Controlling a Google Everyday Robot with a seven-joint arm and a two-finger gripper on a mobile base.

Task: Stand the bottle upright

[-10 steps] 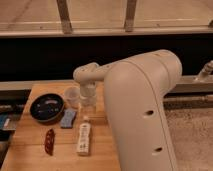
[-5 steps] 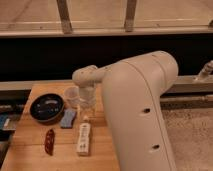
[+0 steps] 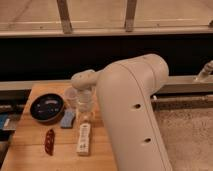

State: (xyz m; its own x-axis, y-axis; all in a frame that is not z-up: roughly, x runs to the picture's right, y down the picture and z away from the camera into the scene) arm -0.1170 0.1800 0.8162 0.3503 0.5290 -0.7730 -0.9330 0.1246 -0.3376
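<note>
Gripper (image 3: 84, 107) hangs low just right of the dark round bowl (image 3: 46, 107), close beside the short translucent plastic cup (image 3: 73, 96). Its jaws stand part open, but I cannot tell whether they hold anything.

Slim cream plastic bottle (image 3: 84, 139) lies flat on the wooden desk (image 3: 25, 157), right of the bowl and on its camera side, apart from the gripper. Blue rectangular sponge (image 3: 68, 119) sits between bowl and bottle. A dark red oblong item (image 3: 49, 141) lies camera-side of the bowl.

My read: the bottle is light, thin-walled and smooth, and likely to roll or squirt out under a hard pinch. I would grip across the body, toward the cap end, so the base can pivot down. Squeeze gently.
</note>
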